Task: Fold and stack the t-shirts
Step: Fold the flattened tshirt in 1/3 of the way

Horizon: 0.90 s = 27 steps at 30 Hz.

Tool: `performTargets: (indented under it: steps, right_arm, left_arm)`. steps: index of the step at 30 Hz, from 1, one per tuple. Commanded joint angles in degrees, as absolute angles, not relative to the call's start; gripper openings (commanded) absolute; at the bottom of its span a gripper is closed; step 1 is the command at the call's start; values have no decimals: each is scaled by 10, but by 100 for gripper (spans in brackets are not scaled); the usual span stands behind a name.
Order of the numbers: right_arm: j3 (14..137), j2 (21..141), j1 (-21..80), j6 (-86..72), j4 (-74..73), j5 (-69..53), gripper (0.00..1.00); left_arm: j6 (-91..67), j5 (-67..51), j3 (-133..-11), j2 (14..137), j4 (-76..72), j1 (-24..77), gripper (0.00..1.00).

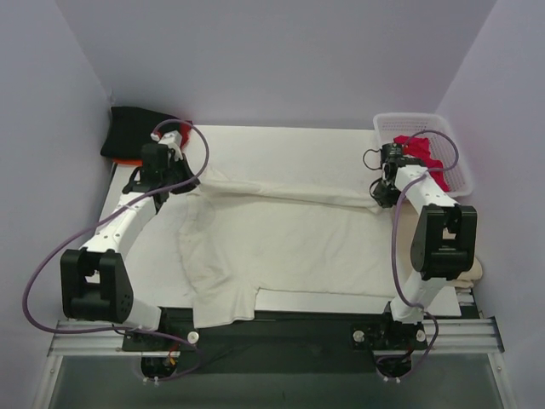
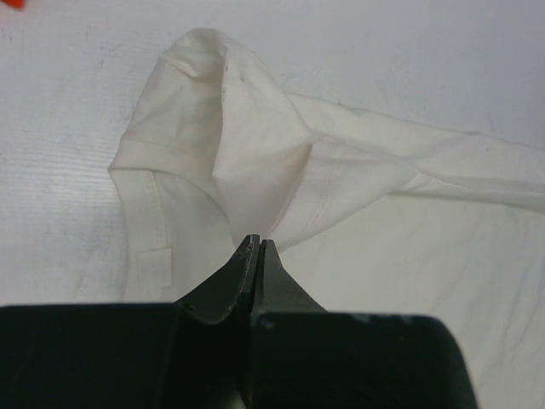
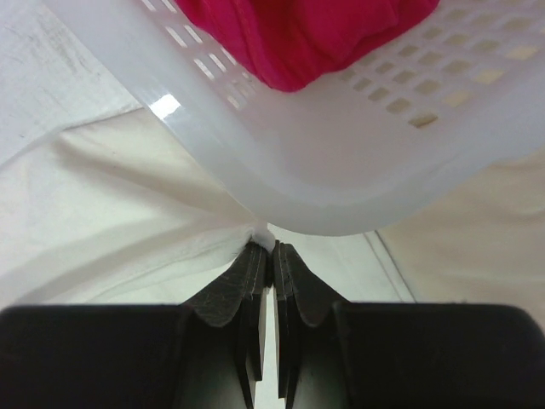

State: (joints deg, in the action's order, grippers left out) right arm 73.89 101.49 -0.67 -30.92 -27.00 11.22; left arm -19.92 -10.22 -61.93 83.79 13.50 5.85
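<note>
Left gripper (image 2: 257, 242) outstretched, tight on cream-white t-shirt (image 2: 255, 153)

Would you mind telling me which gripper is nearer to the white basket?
Right. The right gripper, shut on the cream t-shirt, sits right beside the basket wall; the left gripper pinches the shirt's opposite end, far from it.

Soft, matt, creased cloth: cream t-shirt (image 2: 255, 162). Matt cloth: crimson t-shirt (image 3: 298, 34). Smooth, glossy white plastic: basket (image 3: 358, 179).
</note>
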Motion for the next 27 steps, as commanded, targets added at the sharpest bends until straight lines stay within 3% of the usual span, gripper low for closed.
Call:
performTargets:
  steps: [1,6,7,8,9,10,11,14,16,27]
  right_arm:
    - [725,982,-4,-327,-310,142,0]
    - [714,980,-4,-344,-341,156,0]
    - [711,980,9,-353,-346,159,6]
    - [709,979,10,-356,-357,163,11]
    - [705,977,10,-359,-361,166,14]
    - [702,974,11,-366,-366,171,25]
    - [701,972,13,-370,-375,175,30]
    - [698,965,21,-378,-391,187,45]
    - [700,960,27,-383,-399,194,49]
    - [794,992,90,-375,-405,193,47]
  left_arm:
    - [-213,-90,-615,809,157,57,0]
    - [-236,-79,-613,815,221,62,2]
    - [-240,-72,-612,814,232,63,12]
    - [-250,-70,-610,812,255,65,34]
    - [-256,-66,-608,807,264,71,38]
    - [-264,-62,-606,803,273,75,44]
    - [-268,-56,-606,800,290,80,55]
    - [-279,-31,-600,788,316,92,67]
    - [-278,-22,-596,783,315,94,69]
    - [-287,-29,-677,862,270,94,70]
